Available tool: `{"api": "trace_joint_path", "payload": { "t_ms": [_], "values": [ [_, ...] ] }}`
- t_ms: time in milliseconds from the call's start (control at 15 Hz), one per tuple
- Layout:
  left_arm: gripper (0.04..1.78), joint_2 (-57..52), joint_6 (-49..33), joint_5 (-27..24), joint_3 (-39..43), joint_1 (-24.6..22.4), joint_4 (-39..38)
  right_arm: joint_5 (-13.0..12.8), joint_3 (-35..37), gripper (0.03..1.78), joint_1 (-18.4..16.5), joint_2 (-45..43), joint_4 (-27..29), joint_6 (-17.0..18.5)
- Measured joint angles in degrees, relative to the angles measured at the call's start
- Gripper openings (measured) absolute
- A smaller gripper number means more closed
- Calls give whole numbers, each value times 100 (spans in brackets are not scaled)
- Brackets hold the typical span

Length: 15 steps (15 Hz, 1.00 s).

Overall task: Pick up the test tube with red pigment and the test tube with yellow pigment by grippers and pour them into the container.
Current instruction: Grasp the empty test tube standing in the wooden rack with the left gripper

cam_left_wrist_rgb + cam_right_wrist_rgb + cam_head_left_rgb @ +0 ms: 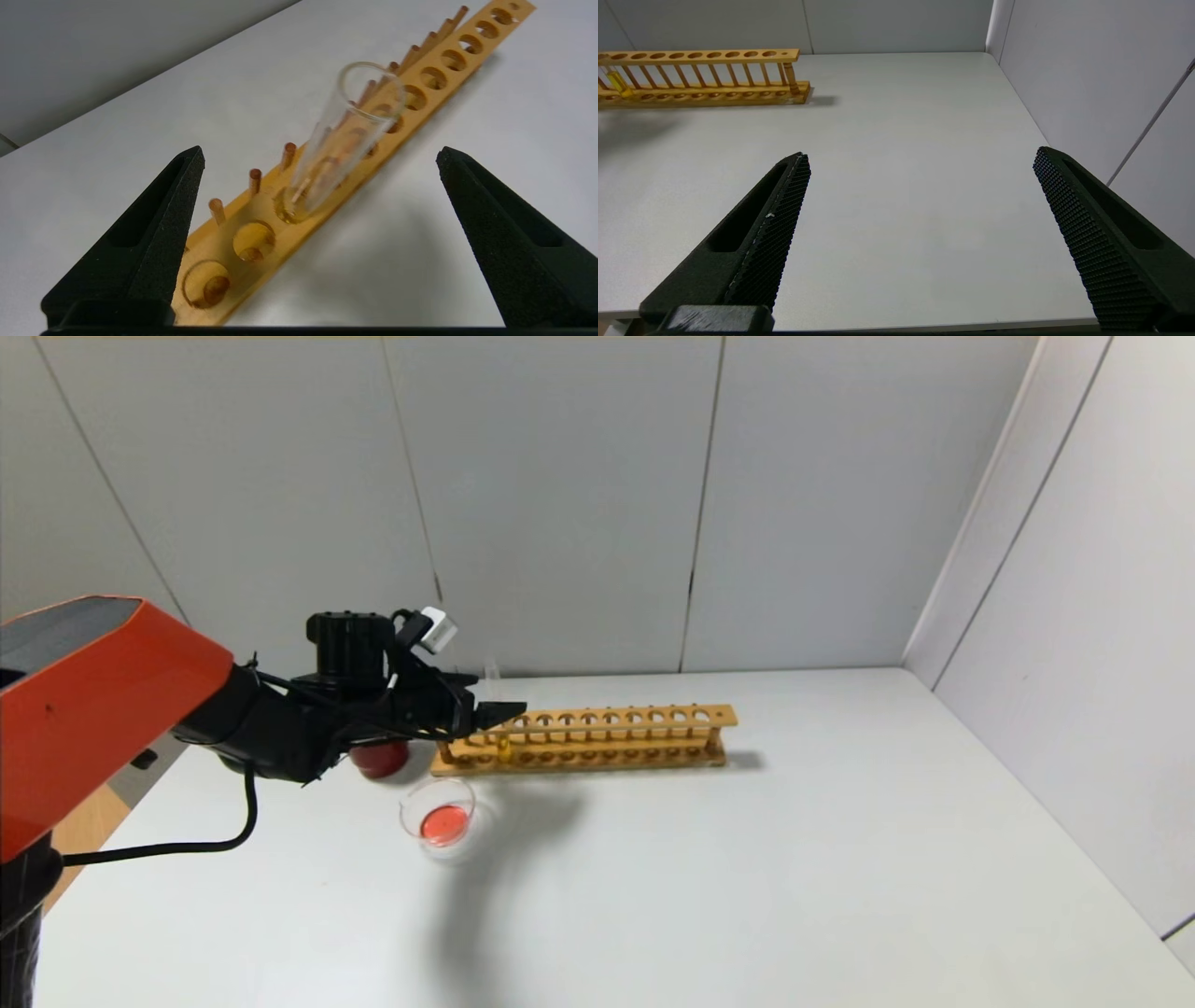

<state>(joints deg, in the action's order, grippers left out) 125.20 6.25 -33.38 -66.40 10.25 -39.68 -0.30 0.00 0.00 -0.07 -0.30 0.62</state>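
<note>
in the wooden rack (597,739), at its 9 o'clock end, the test tube with yellow pigment (504,748) stands upright. the left gripper (499,713) hovers just above it, jaws spread. the container (439,814) holds red liquid at 7 o'clock. the right gripper (920,163) hangs wide apart over the table (896,186).

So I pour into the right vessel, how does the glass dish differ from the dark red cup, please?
The container is clear glass showing red liquid; the dark red cup is opaque. The container stands in full view; the cup is partly hidden behind the left gripper. Both stand on the table.
</note>
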Motion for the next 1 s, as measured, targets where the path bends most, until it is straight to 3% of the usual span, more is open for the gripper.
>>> {"api": "trace_joint_path", "payload": {
  "t_ms": [200,333,467,800,1000],
  "values": [
    [171,254,2,78,-278,11,189,0,0,175,0,0,-2,-2],
    [156,300,2,85,-311,29,189,0,0,175,0,0,0,0],
    [132,300,5,85,-295,61,178,-2,0,175,0,0,-2,-2],
    [44,132,0,102,-252,156,193,-2,0,175,0,0,0,-2],
    [32,-20,-13,201,-179,160,193,-2,0,175,-2,0,-5,0]
  ]
}}
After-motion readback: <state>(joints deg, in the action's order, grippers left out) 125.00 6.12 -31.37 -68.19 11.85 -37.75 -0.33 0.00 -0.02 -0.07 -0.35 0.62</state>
